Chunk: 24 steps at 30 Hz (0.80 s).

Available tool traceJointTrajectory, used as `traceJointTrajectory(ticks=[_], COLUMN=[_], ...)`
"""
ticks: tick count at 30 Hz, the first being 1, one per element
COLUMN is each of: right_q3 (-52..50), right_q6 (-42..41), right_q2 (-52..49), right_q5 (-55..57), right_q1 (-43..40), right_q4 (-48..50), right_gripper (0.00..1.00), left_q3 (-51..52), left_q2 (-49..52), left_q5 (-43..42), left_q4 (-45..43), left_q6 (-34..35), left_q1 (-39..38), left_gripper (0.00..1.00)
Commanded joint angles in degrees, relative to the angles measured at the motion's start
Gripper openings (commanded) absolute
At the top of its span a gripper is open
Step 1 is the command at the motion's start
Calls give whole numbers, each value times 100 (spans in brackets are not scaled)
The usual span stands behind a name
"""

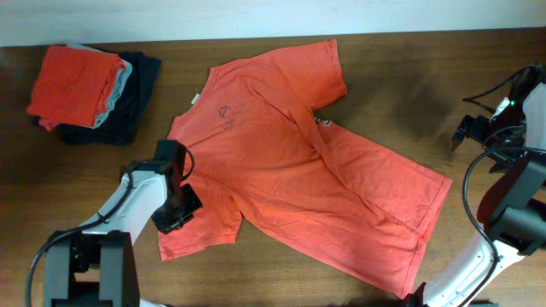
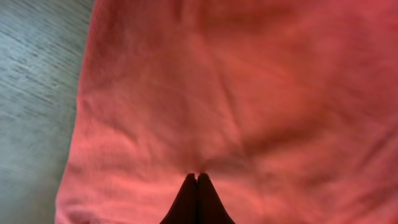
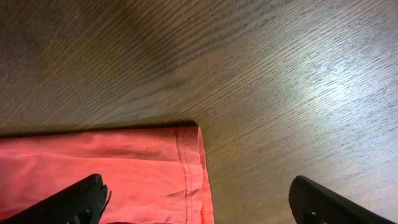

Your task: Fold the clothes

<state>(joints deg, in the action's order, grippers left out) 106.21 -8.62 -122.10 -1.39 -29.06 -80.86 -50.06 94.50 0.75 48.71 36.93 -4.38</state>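
An orange T-shirt [image 1: 299, 162] lies spread flat and slanted across the wooden table, collar to the upper left and hem to the lower right. My left gripper [image 1: 181, 207] is down on the shirt's left sleeve. In the left wrist view its fingertips [image 2: 198, 177] are together and the orange cloth [image 2: 249, 93] puckers at them. My right gripper [image 1: 467, 132] hovers off the shirt near the right edge of the table. In the right wrist view it is wide open [image 3: 202, 202] above the shirt's hem corner [image 3: 186, 140], holding nothing.
A stack of folded clothes [image 1: 90, 85], orange on top of grey and dark pieces, sits at the back left. Bare wood [image 1: 401, 77] shows to the right of and behind the shirt. The table's front edge runs just below the hem.
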Motion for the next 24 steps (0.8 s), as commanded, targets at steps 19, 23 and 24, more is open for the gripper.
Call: traceJointTrajectory(ticks=[19, 23, 24], right_q3=[-11, -9, -11], right_q6=[-4, -4, -4], right_q2=[-15, -15, -15], right_q5=[74, 74, 74], right_q1=[-22, -22, -22], right_q4=[-4, -4, -4], right_gripper=[98, 99, 98], left_q3=[831, 826, 824], left_q2=[-61, -61, -61], left_q5=[1217, 1220, 1239], left_q4=[-133, -166, -155], left_q6=[-588, -929, -1080], left_q1=[1495, 1615, 1615], left_gripper=[0, 0, 0])
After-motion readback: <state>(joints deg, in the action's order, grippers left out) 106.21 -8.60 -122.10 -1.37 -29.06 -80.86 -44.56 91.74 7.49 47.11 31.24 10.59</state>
